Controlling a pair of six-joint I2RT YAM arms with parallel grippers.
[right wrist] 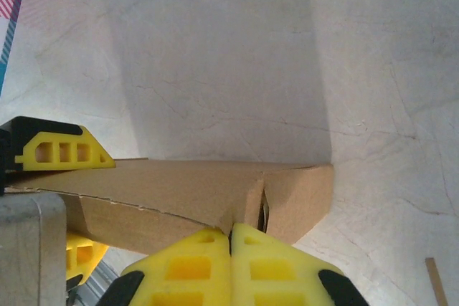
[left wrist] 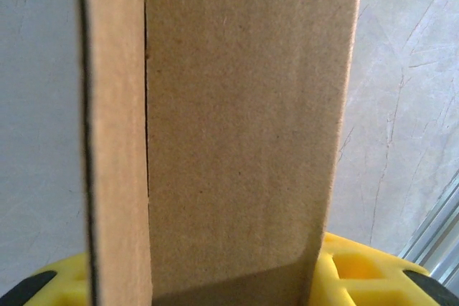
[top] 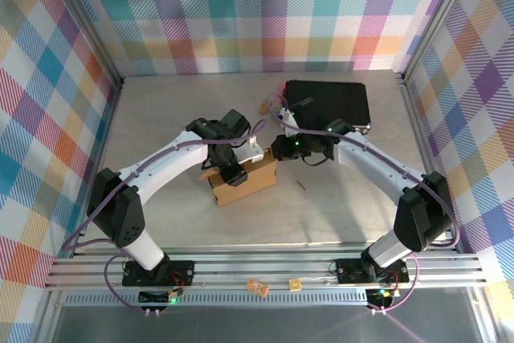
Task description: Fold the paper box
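Observation:
The paper box (top: 245,182) is plain brown cardboard, folded into a shallow block at the table's middle. My left gripper (top: 233,171) is over its left part and shut on it. In the left wrist view the cardboard (left wrist: 237,141) rises between the yellow fingers (left wrist: 362,266). My right gripper (top: 279,150) is at the box's right end. In the right wrist view its yellow fingertips (right wrist: 231,231) are pressed together, shut, touching a flap corner of the box (right wrist: 179,191). A left finger (right wrist: 64,150) lies on the box's top edge there.
A black rectangular case (top: 328,102) lies at the back right, just behind the right arm. A small brown scrap (top: 263,106) sits left of it, and a thin stick (top: 301,185) lies right of the box. Two small pieces (top: 257,287) rest on the front rail.

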